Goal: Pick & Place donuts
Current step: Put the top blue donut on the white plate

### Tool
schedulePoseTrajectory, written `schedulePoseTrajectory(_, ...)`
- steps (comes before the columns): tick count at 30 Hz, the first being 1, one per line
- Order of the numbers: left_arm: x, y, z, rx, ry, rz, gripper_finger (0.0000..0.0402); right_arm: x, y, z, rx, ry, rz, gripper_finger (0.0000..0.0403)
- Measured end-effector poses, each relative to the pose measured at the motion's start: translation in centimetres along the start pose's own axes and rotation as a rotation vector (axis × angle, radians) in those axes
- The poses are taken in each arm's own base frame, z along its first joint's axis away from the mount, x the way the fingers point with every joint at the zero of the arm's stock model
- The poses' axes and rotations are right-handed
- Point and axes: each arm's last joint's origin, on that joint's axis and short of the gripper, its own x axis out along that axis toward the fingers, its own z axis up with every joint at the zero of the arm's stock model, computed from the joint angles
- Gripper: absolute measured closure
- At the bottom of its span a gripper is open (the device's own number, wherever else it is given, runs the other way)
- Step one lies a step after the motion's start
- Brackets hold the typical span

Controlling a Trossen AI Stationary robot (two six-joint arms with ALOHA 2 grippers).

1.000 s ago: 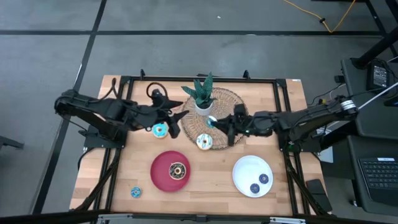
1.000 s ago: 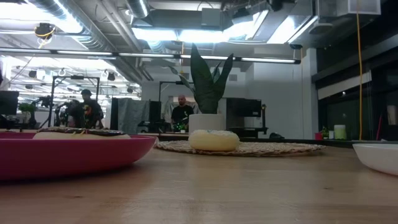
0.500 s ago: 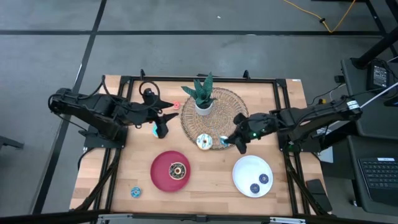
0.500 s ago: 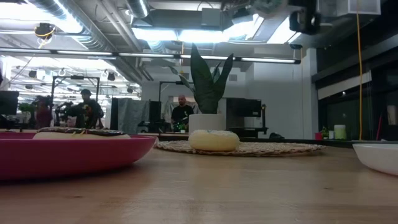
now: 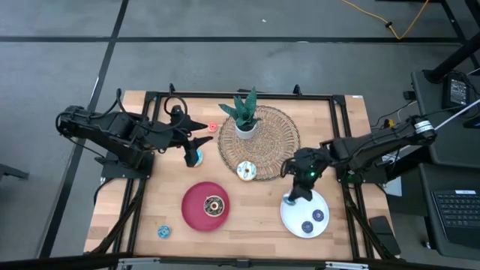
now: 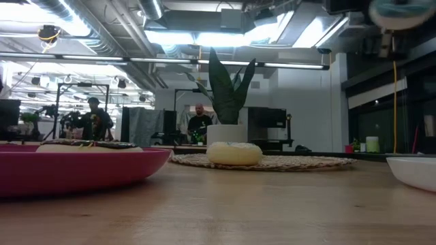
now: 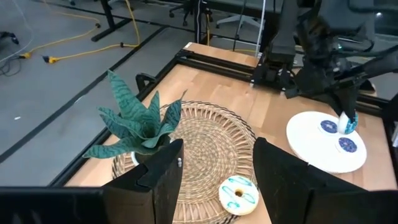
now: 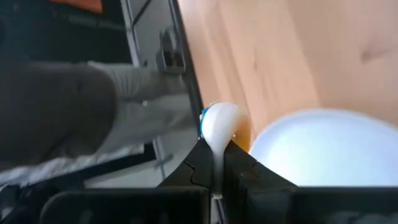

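High view: the right gripper (image 5: 295, 199) hangs over the far-left rim of the white plate (image 5: 319, 202), fingers pressed together on a small teal donut (image 7: 349, 126). In the right wrist view the same small ring (image 8: 217, 124) sits edge-on between the closed fingertips, with the plate's rim (image 8: 323, 149) just beyond and below it. The deciding relation is vertical: the held piece is above the plate's edge, not over its middle, so release probably calls for a short travel inward toward the two blue mini donuts (image 5: 312, 221) already lying there, or it may roll off onto the table (image 5: 255, 217).

The left gripper (image 5: 193, 153) is well apart, left of the woven mat (image 5: 279, 129), fingers part-open and empty, high above a light-blue iced donut (image 5: 197, 157). The cream-white sprinkled donut (image 5: 246, 171) rests on the mat's near edge, between both arms. The chocolate donut (image 5: 214, 205) lies on the red plate (image 5: 196, 211).
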Motion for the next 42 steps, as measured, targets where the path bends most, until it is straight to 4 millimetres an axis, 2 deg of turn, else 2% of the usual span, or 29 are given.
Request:
schedulePoseTrajectory(8,0.0,0.0,0.0,0.0,0.004,-0.009,0.0215,1.6,-1.6,-2.3,0.013,0.181,0.016,0.0388)
schedulePoseTrajectory(12,0.0,0.0,0.0,0.0,0.004,-0.009,0.0217,2.3,-2.6,-3.1,-0.015,0.218,0.029,0.0388)
schedulePoseTrajectory(29,0.0,0.0,0.0,0.0,0.004,-0.009,0.0216,4.5,-8.5,-5.8,0.007,0.214,0.048,0.0388)
schedulePoseTrajectory(37,0.0,0.0,0.0,0.0,0.004,-0.009,0.0215,4.7,-10.6,-7.1,0.087,0.221,0.008,0.0388)
schedulePoseTrajectory(42,0.0,0.0,0.0,0.0,0.003,-0.009,0.0217,4.2,-11.2,-7.6,0.09,0.169,-0.011,0.0389)
